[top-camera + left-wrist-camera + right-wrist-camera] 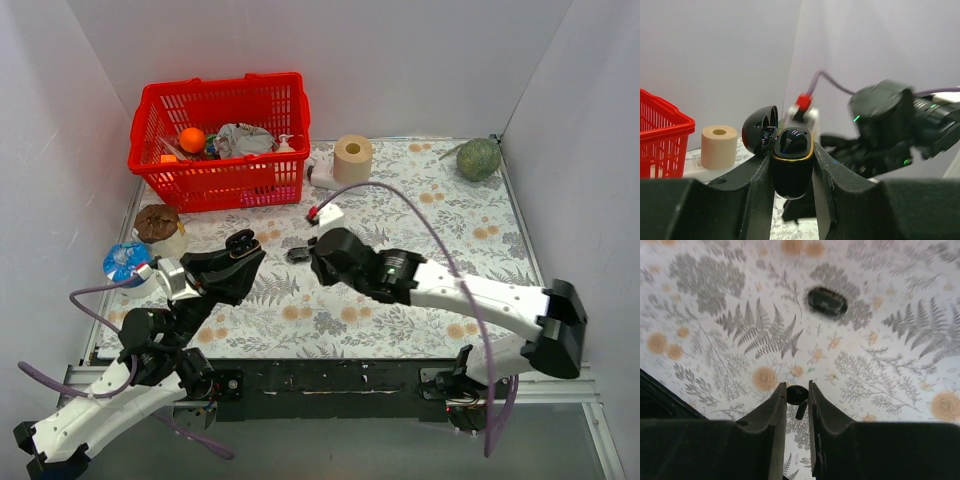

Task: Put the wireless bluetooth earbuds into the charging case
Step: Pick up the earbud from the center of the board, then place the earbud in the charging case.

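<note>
Start with the floral cloth (400, 200). Over its near half your two arms meet, the claws facing each other and near but apart. The task looks to be at its midpoint: both parts are in hand, and the joining is not yet done.

Your left claw (792, 157) is clamped on the charging case (792, 175). The case stands upright between the fingers, lifted off the cloth, with its lid (760, 131) swung back toward the claw's left. A dark glossy dome fills the case's mouth. You cannot tell from here whether that is a bud already seated or only the inner moulding.

Your right claw (797, 390) is pinched on one earbud (796, 396). The bud is gripped at the fingertips with its short stem hanging below them. You still have to carry it across, line it up with a well and press it home. No other buds show.

Only the overhead view gives you the gap between the two claws. The left wrist view best shows the open lid and the case's mouth, with the right claw blurred beyond. Only the right wrist view shows the bud itself. That view also shows a black oval object (826, 302) lying on the cloth ahead of those fingers, too blurred to name.
</note>
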`<state>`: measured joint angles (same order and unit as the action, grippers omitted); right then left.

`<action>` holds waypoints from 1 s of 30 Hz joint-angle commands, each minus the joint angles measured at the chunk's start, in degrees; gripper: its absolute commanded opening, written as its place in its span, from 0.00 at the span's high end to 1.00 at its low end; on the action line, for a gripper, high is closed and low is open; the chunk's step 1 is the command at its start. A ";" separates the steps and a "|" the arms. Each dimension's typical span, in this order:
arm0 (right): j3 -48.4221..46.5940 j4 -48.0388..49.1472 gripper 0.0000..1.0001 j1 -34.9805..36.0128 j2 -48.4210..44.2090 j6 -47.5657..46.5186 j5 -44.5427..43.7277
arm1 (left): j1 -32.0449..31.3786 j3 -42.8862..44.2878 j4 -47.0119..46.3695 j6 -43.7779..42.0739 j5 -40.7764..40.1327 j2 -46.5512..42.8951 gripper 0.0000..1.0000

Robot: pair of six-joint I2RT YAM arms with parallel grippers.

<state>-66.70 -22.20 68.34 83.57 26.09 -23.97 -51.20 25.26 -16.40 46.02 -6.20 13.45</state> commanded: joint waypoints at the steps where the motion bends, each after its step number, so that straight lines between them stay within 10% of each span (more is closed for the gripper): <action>1: -1.60 6.10 0.99 -0.57 -11.39 -6.65 -7.05 | 0.05 0.94 -6.26 -2.42 0.40 4.03 1.00; 14: 2.88 35.01 0.99 -0.40 -29.07 -28.98 -4.96 | 0.14 4.01 -33.50 -4.36 8.28 30.39 1.00; 30: 8.69 49.79 0.99 -0.31 -34.61 -38.74 1.47 | 0.22 16.23 -43.54 -1.64 16.57 51.05 1.00</action>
<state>-57.74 21.76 67.66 49.89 -9.91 -23.88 -51.18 38.15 -56.45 43.66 7.86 62.83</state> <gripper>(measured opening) 0.263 0.300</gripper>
